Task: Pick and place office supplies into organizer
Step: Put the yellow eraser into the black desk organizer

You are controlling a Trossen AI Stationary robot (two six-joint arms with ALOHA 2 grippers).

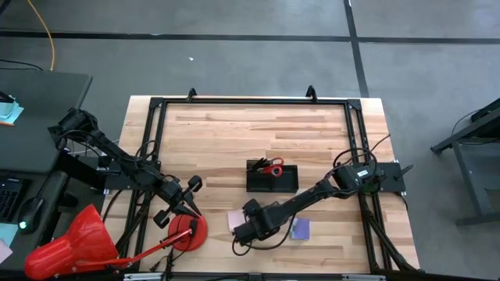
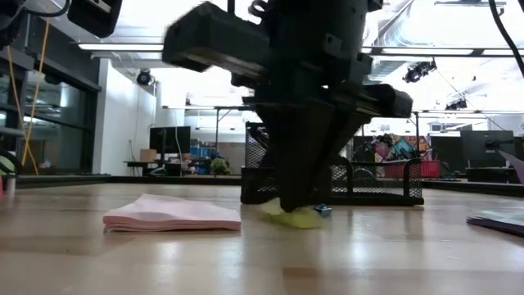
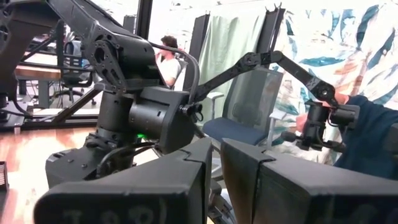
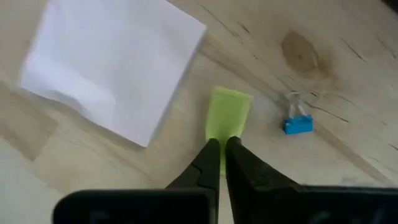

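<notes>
The right gripper (image 4: 222,149) has its dark fingers pinched on the near end of a small flat yellow-green eraser (image 4: 229,115) lying on the wooden tabletop (image 4: 348,93), a pink square sticky pad (image 4: 112,65) just beside it. This looks like the grasp step; the eraser is to go into the black mesh organizer (image 2: 368,184) behind. The left gripper (image 3: 214,168) waits aside, nearly closed and empty.
</notes>
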